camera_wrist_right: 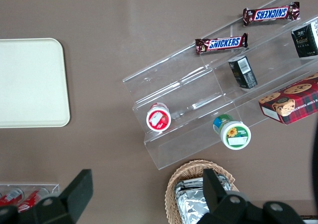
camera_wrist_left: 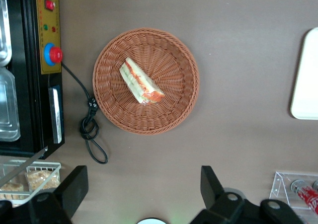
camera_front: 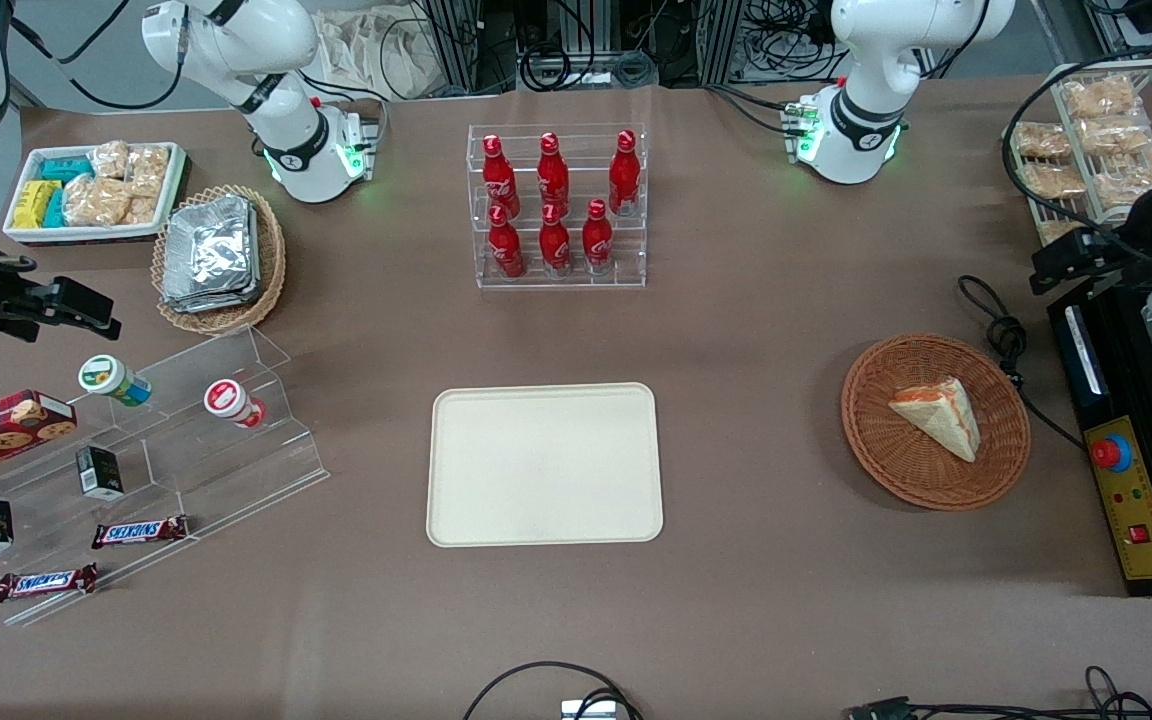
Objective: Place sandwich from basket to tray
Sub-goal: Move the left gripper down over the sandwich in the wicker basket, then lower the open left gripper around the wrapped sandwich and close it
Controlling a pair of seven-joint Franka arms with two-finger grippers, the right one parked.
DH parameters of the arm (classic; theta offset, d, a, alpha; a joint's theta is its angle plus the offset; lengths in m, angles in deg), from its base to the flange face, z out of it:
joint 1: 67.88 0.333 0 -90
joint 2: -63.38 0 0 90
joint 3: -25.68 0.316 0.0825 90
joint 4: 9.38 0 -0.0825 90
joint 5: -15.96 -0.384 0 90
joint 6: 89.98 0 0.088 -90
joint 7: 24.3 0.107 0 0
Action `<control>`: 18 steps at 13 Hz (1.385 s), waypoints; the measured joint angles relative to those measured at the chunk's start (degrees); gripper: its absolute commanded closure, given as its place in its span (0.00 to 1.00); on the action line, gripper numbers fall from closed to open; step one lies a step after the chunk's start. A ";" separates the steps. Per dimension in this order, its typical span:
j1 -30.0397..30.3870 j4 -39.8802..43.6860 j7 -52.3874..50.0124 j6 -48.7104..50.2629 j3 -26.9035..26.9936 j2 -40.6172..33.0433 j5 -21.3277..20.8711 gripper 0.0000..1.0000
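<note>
A brown desk [camera_front: 766,330] carries the scene, with cables and metal framing along the edge farthest from the front camera. The sandwich [camera_front: 938,415], a wrapped wedge showing red and green filling along one edge, lies inside the round brown wicker basket [camera_front: 934,421] toward the working arm's end of the desk. Near the middle of the desk sits the cream tray [camera_front: 544,464], well apart from the basket. Farther from the front camera than the tray, a clear rack holds six red bottles [camera_front: 554,203].

The left arm's gripper [camera_wrist_left: 140,190] hangs above the bare desk beside the basket, touching nothing; its jaws stand released and wide apart, the dark fingers [camera_wrist_left: 74,188] holding nothing, as the wrist view shows. Just beside the basket, a black cable [camera_front: 1002,335] coils on the desk and runs to a black control box [camera_front: 1131,480] with a red button, at the working arm's end.
</note>
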 measured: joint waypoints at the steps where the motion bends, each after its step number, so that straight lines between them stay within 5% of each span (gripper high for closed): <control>1: 0.00 -1.50 -2.58 -1.36 0.28 0.10 -0.01 0.00; 11: 0.07 -31.77 -27.17 -36.04 2.29 -0.52 -0.04 0.08; 18: 0.31 -39.98 -34.87 -48.38 2.34 0.32 -0.04 0.12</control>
